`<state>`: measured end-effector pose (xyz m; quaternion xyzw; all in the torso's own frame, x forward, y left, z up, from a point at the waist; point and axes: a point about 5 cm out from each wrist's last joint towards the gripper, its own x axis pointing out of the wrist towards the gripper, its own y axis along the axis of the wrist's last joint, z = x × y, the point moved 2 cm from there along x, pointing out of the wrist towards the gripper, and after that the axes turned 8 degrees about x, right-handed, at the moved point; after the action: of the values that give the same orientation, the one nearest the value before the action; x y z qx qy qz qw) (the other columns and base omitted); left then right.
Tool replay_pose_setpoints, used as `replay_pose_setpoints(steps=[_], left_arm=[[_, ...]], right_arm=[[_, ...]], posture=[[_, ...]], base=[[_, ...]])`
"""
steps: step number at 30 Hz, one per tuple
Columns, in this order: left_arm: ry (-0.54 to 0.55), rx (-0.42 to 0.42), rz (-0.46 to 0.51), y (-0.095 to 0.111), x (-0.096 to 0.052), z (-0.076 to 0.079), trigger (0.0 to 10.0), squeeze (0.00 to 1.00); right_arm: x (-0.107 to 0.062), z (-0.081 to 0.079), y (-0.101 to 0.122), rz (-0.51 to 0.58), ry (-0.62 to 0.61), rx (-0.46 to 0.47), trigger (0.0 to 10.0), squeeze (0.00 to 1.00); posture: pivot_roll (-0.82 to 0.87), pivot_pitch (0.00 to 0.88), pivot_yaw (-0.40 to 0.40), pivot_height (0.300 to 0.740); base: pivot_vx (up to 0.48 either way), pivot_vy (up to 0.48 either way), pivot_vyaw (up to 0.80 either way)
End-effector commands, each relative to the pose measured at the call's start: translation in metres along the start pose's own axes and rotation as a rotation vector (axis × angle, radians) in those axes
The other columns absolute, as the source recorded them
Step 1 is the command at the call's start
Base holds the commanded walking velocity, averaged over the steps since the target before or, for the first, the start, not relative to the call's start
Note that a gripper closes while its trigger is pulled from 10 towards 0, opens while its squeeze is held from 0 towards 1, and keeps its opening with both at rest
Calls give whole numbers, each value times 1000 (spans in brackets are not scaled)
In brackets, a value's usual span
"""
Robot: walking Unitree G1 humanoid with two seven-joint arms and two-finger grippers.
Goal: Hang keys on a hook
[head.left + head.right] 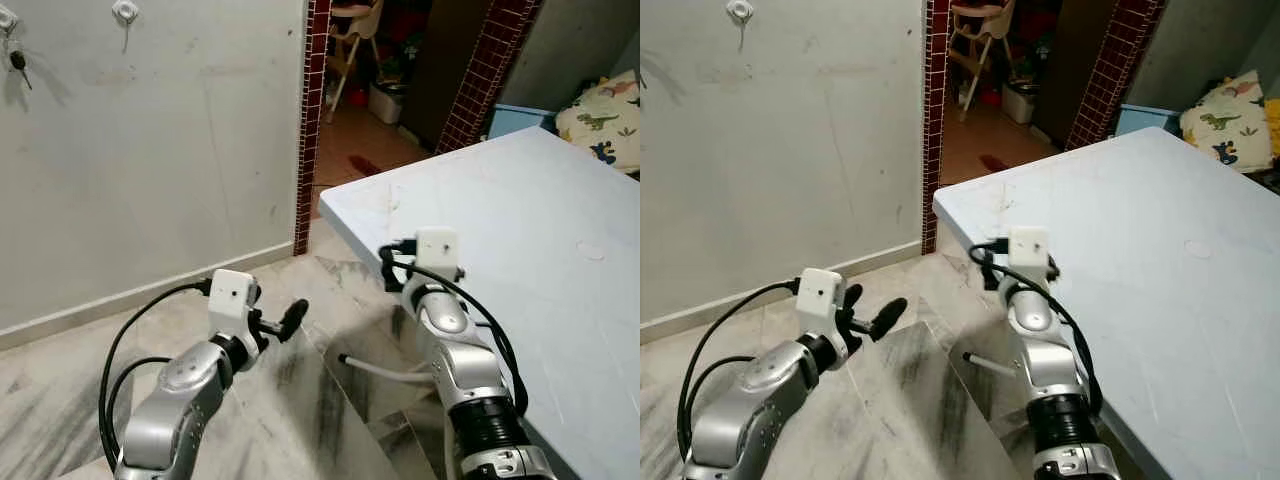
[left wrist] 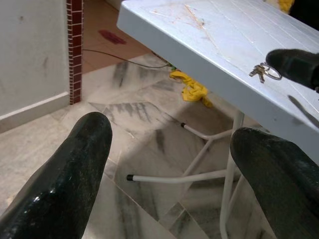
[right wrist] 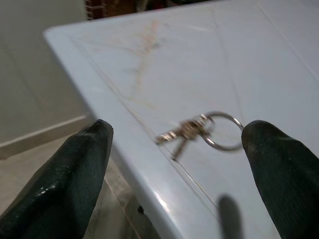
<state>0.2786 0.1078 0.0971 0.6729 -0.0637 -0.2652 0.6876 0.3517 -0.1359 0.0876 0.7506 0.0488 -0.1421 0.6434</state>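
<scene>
From the head camera I see two hooks (image 1: pixel 125 10) on the wall, a dark key (image 1: pixel 18 64) hanging under one. Left wrist: my left gripper (image 2: pixel 169 164) gapes wide, empty, above the marble floor (image 2: pixel 134 114). Right wrist: right gripper (image 3: pixel 177 159) spread wide, empty, keys (image 3: pixel 199 130) on a ring lying near the table (image 3: pixel 209 59) edge.

- home interior: marble-pattern floor tiles (image 1: pixel 300 420), scuffed white wall (image 1: pixel 150 150)
- wall hooks (image 1: pixel 126 12), plastic table (image 1: pixel 540 230)
- high chair (image 1: pixel 352 40) past doorway, dinosaur-print pillow (image 1: pixel 605 115)
</scene>
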Motion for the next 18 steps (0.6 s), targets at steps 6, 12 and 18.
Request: replay_pose_setpoints(steps=[6, 12, 18], left_arm=[[-14, 28, -3, 4, -3, 1, 10000, 0], [-18, 34, -13, 4, -7, 3, 10000, 0], [-7, 43, -28, 2, -13, 0, 10000, 0]], right_arm=[[9, -1, 2, -8, -68, 73, 10000, 0], [17, -6, -4, -37, -103, 139, 10000, 0], [21, -8, -5, -18, -112, 117, 10000, 0]], posture=[[175, 0, -83, 740], [197, 14, -79, 740], [225, 23, -84, 740]], base=[[0, 0, 0], [0, 0, 0], [0, 0, 0]])
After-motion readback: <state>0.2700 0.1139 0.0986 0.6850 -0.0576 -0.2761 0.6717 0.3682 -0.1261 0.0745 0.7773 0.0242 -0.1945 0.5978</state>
